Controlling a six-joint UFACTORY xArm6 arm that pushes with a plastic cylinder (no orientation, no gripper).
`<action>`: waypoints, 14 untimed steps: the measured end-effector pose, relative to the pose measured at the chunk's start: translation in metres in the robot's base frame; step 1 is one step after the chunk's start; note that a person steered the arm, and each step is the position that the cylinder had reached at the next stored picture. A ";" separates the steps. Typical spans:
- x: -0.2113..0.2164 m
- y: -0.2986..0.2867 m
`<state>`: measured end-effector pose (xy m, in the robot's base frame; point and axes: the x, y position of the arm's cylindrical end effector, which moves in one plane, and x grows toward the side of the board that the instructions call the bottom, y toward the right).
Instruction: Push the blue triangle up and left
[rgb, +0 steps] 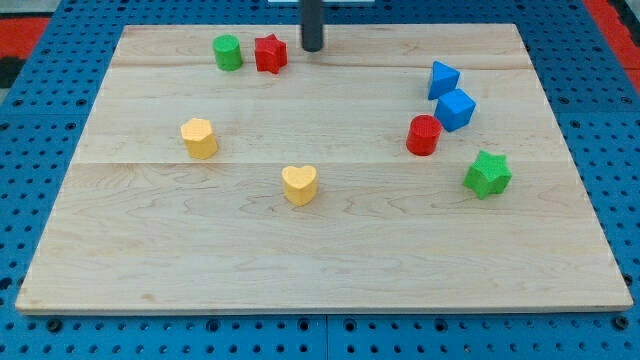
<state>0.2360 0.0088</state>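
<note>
The blue triangle (443, 79) lies at the view's upper right of the wooden board (320, 240). A blue cube (456, 109) sits just below it, nearly touching. My tip (313, 47) is near the board's top edge at the middle, well to the left of the blue triangle and slightly above it. It stands just right of the red star (270, 53).
A green cylinder (228, 52) stands left of the red star. A red cylinder (424, 135) sits beside the blue cube's lower left. A green star (488, 174) is at the right. A yellow hexagon (199, 138) and a yellow heart (299, 185) lie toward the left and middle.
</note>
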 end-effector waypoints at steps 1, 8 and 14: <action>0.021 0.035; 0.067 0.219; 0.123 0.203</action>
<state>0.3586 0.2117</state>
